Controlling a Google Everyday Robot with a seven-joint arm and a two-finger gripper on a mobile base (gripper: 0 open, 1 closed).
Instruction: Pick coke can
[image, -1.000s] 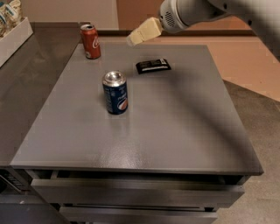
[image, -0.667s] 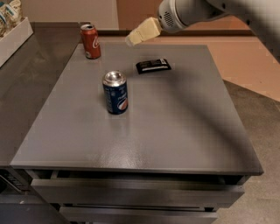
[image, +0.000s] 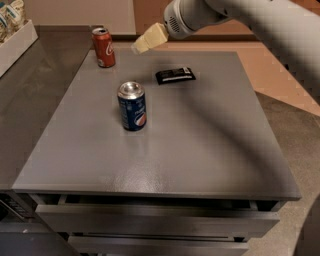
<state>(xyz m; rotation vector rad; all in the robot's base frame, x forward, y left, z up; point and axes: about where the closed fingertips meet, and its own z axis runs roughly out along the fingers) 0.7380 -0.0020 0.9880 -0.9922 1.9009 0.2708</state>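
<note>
The coke can (image: 103, 47), red with white script and a silver top, stands upright at the far left corner of the grey table (image: 200, 150). My gripper (image: 146, 40), cream-coloured on the end of the grey arm, hangs above the table's far edge. It is to the right of the coke can, about a can's width away, and holds nothing.
A dark blue Pepsi can (image: 132, 106) stands upright left of the table's middle. A flat black packet (image: 175, 75) lies behind it to the right. A white tray (image: 15, 40) with bags sits on the counter at the far left. Drawers (image: 150, 220) show below the table's front edge.
My gripper has moved a little to the left, closer to the coke can. The cans and the black packet have not moved.
</note>
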